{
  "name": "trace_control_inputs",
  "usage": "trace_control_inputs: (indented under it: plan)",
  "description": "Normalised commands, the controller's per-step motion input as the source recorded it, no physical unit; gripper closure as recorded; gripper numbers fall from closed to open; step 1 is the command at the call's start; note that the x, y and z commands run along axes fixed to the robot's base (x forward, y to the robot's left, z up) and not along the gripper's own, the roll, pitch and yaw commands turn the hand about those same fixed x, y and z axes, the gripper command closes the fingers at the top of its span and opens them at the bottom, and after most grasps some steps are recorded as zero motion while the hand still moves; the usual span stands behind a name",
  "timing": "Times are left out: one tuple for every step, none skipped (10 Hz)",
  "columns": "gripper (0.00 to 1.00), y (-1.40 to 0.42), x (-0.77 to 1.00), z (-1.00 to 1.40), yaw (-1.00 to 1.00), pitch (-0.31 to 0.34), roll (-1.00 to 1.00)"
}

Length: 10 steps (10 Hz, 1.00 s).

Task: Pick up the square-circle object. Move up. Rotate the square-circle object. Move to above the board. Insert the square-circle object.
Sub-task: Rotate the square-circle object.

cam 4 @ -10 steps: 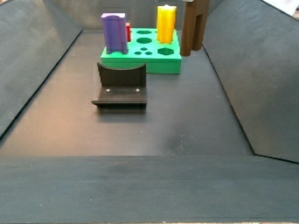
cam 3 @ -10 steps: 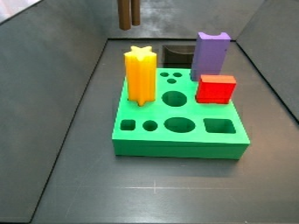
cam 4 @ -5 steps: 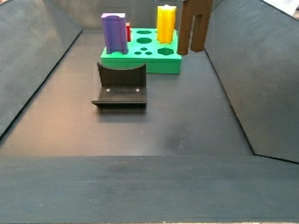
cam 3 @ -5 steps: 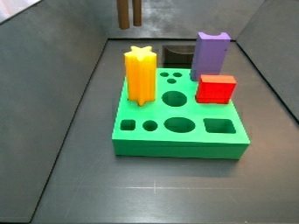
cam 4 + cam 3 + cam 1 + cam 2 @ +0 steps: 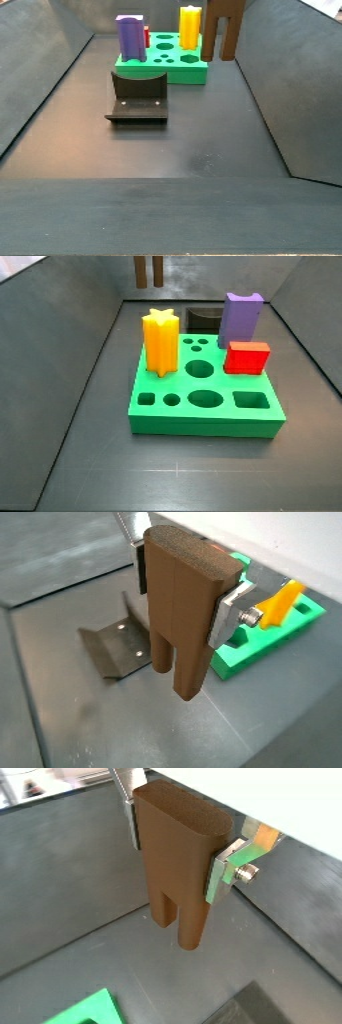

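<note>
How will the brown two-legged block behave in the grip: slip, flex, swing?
Likely rigid: the square-circle object hangs straight, legs down. The gripper clamps only its upper part, so the long lower end could pivot if bumped. Its faces look smooth, so some slip seems possible.

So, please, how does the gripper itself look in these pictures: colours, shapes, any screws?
The gripper, seen only in both wrist views, has flat silver plate fingers with dark pads. In a wrist view one finger plate looks greenish and carries a round silver bolt. No cables or markings show.
</note>
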Motion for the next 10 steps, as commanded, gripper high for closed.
trace_control_inputs:
  plan:
    - [1.0,0.01,0.01,0.01,-0.76,0.078,-0.03]
    - [1.0,0.01,0.01,0.01,-0.52,0.076,-0.03]
    - [1.0,0.01,0.01,0.01,-0.3,0.074,-0.03]
    - [1.0,0.01,0.01,0.01,-0.2,0.074,-0.03]
    - [1.0,0.0,0.0,-1.0,-0.14,0.073,-0.23]
    - [1.0,0.0,0.02,-1.0,-0.1,0.047,-0.22]
    - [1.0,0.01,0.03,-1.0,-0.08,0.021,-0.22]
    - [1.0,0.01,0.02,-1.0,-0.07,-0.018,-0.2]
    - [1.0,0.01,0.02,-1.0,-0.06,-0.033,-0.2]
    - [1.0,0.01,0.02,-1.0,-0.06,-0.051,-0.19]
